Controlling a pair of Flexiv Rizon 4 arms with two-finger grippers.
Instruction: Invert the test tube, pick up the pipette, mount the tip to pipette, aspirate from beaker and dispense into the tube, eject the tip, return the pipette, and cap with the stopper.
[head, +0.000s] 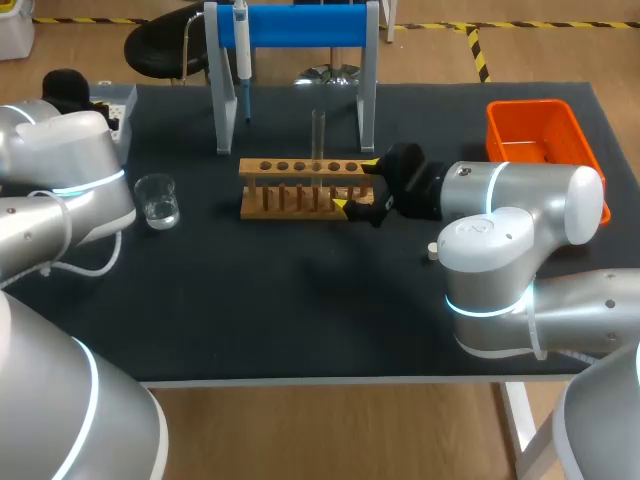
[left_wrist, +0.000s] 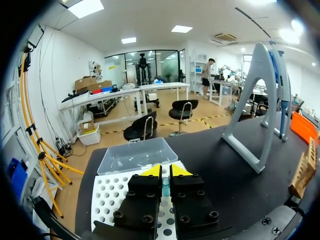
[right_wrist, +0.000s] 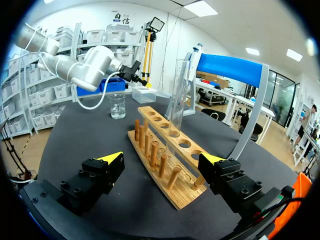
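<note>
A glass test tube (head: 318, 140) (right_wrist: 177, 97) stands upright in the wooden rack (head: 300, 190) (right_wrist: 165, 155). My right gripper (head: 357, 186) (right_wrist: 161, 158) is open, its yellow tips on either side of the rack's right end, not touching the tube. The pipette (head: 242, 50) (left_wrist: 282, 95) hangs on the blue-topped stand (head: 290, 70) (right_wrist: 230, 70). At the far left, my left gripper (left_wrist: 165, 175) is over the white tip box (left_wrist: 115, 195) (head: 120, 105), shut on a small teal pipette tip (left_wrist: 165, 186). The beaker (head: 158, 200) (right_wrist: 117, 106) holds clear liquid. A white stopper (head: 432, 251) lies near my right arm.
An orange bin (head: 540, 140) (left_wrist: 305, 127) sits at the table's back right. The tip box's clear lid (left_wrist: 137, 155) lies open just ahead of my left gripper. My left arm (right_wrist: 85, 70) stands left of the beaker.
</note>
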